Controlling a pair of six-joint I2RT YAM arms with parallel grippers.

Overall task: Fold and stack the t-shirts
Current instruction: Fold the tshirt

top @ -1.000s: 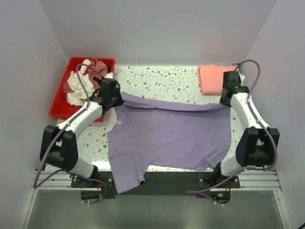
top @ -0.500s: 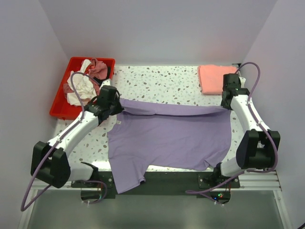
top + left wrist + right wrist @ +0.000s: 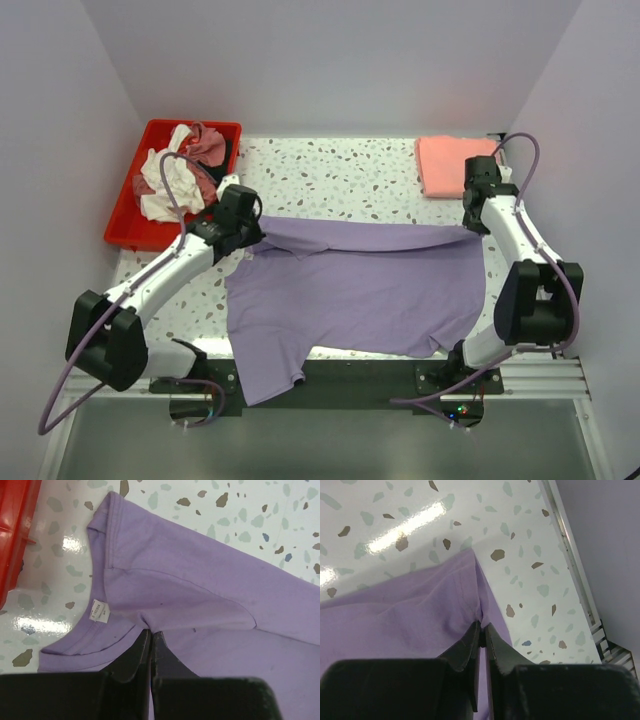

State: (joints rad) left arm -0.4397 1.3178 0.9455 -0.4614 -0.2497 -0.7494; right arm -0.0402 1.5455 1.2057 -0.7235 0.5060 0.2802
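Observation:
A large lavender-purple t-shirt (image 3: 350, 290) lies spread on the speckled table, its far edge folded towards me. My left gripper (image 3: 252, 226) is shut on the shirt's fold near the collar (image 3: 150, 629); the collar tag (image 3: 99, 611) shows beside it. My right gripper (image 3: 476, 222) is shut on the shirt's far right corner (image 3: 481, 621). A folded salmon-pink t-shirt (image 3: 452, 164) lies at the back right. White, dusty-rose and dark shirts (image 3: 180, 170) are heaped in the red tray (image 3: 125, 225).
The red tray stands at the back left, its edge also in the left wrist view (image 3: 12, 540). The shirt's lower sleeve (image 3: 262, 370) hangs over the table's near edge. A metal rail (image 3: 575, 575) runs along the table's right side.
Both grippers have carried the shirt's far edge towards me, so the fold has widened. The left gripper moved nearer; the right one only slightly.

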